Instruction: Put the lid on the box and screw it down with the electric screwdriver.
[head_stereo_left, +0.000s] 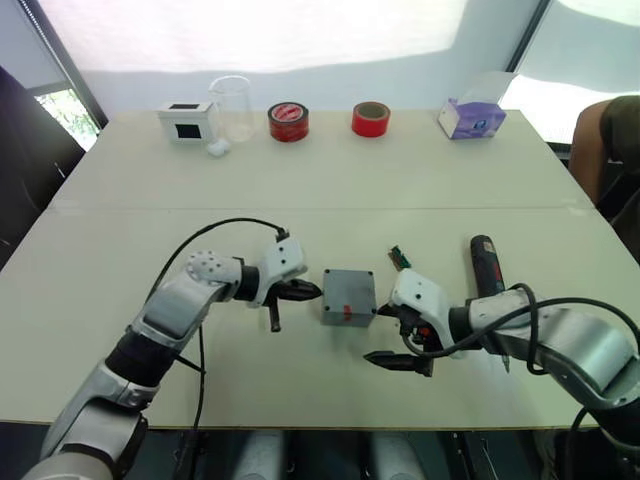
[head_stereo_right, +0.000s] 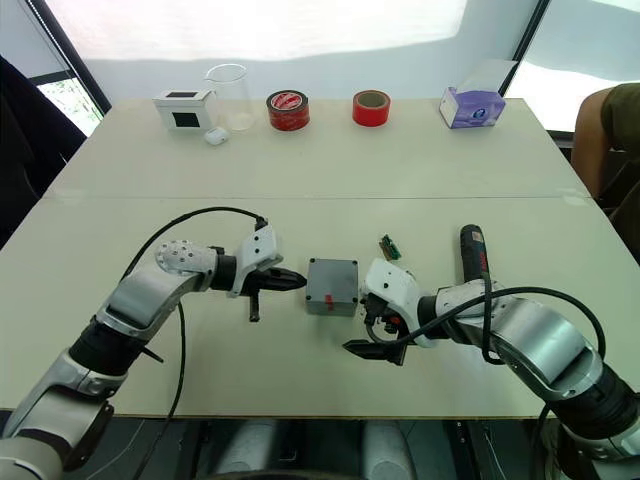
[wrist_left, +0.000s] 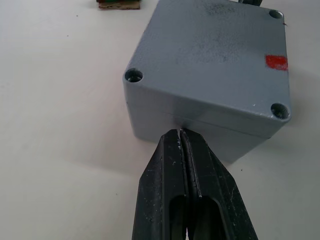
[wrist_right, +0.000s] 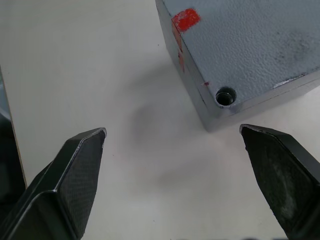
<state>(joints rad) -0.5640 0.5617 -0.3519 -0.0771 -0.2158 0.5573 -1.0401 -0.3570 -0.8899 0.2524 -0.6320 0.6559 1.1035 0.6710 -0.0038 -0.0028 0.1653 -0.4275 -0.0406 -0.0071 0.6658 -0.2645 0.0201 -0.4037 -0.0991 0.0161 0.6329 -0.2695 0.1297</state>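
Along the far edge of the table (head_stereo_left: 100, 240) stands a row: a white box (head_stereo_left: 186, 121) with a dark window, a clear beaker (head_stereo_left: 232, 106) just beside it with a small white lump (head_stereo_left: 218, 148) at its foot, then a red tape roll (head_stereo_left: 288, 122), a second red roll (head_stereo_left: 371, 118), and a purple tissue box (head_stereo_left: 472, 118). All of it sits well apart from the action. At the right edge, a person's arm (head_stereo_left: 607, 130) shows.

Front and centre sits the box (head_stereo_left: 349, 296), lid (wrist_left: 215, 55) already on top, red mark on the near side, corner screw holes showing open. A small green circuit strip (head_stereo_left: 400, 258) lies just behind it. The screwdriver (head_stereo_left: 487, 265) lies on the table to the right, beyond the right arm, untouched.

The left gripper (head_stereo_left: 303, 291) points at the box's left side, fingers pressed together, tips right at the wall just under the lid seam. The right gripper (head_stereo_left: 388, 336) hovers at the near right corner, jaws wide apart, holding nothing.
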